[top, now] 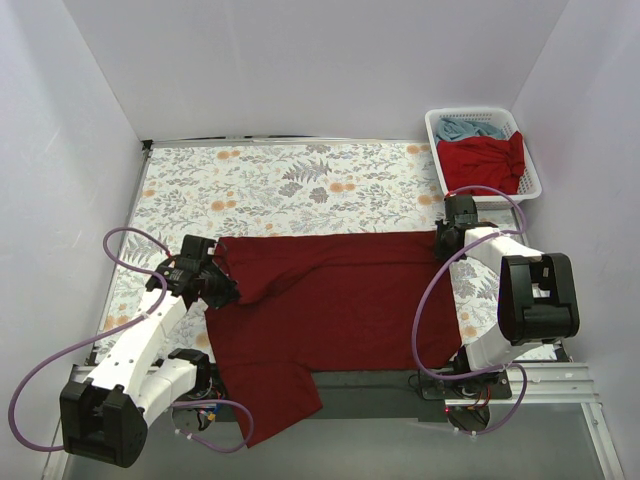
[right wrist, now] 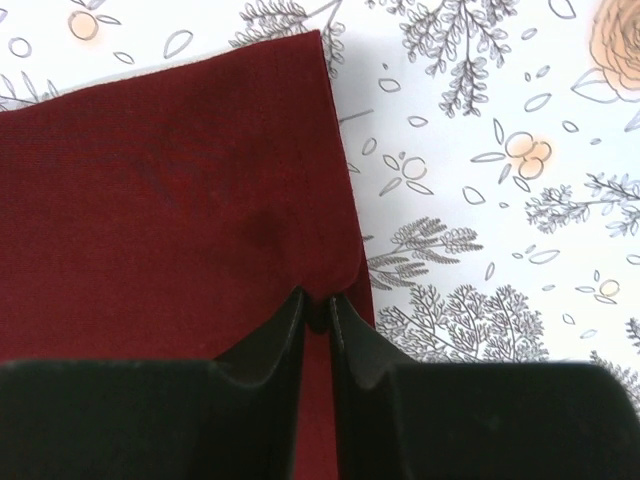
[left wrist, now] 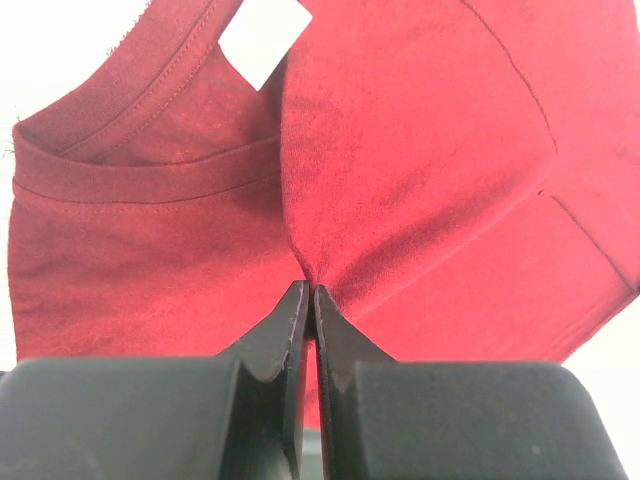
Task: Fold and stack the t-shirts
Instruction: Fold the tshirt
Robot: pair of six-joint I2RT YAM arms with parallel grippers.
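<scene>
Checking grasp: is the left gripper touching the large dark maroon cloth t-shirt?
Touching: left wrist view shows the left gripper pinching the dark maroon cloth t-shirt.

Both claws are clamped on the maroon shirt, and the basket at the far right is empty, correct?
Not quite. The basket is not empty: the top external view shows the red shirt and the light blue shirt in it. The left claw and right claw are indeed clamped on the maroon shirt.
</scene>
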